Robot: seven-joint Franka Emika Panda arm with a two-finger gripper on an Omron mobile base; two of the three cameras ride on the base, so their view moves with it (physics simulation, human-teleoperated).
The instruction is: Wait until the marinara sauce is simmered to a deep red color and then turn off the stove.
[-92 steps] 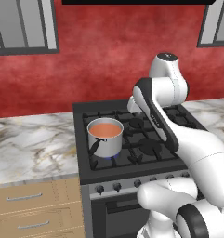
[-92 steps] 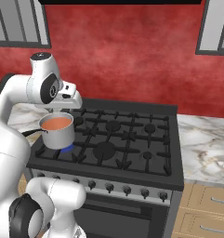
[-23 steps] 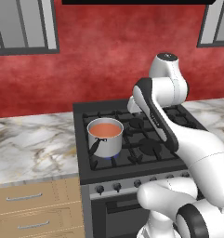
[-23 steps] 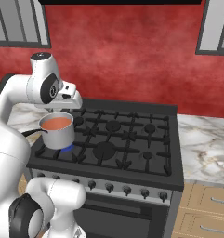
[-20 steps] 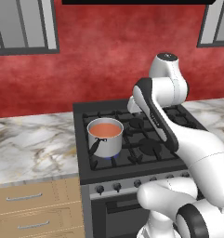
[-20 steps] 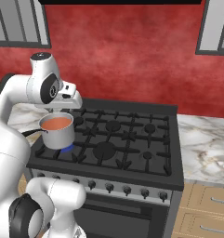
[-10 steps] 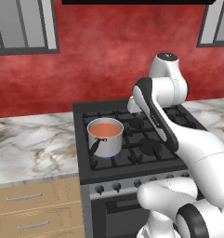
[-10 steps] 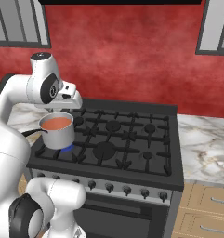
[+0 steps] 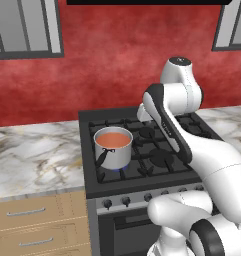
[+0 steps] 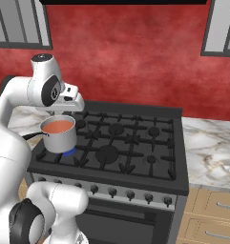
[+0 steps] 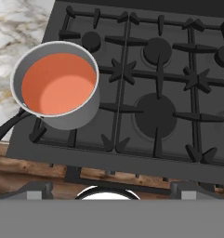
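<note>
Steel saucepan [image 9: 113, 152] on front-left burner of stove [image 9: 157, 160], blue flame beneath. Marinara sauce [image 9: 113, 139] pale orange-red. White arm folded above grates, right of pan. Marble counter [image 9: 37, 160] left, red wall [image 9: 117, 60] behind.

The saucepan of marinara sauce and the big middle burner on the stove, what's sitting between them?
Nothing stands there. In the hand view, only bare black grate runs from the saucepan of marinara sauce to the big middle burner of the stove.

No readable text, labels, brands or nos. anywhere: stove [image 10: 135, 157] knobs [image 10: 112, 192] too small to tell any markings, pan [image 11: 74, 116] plain
</note>
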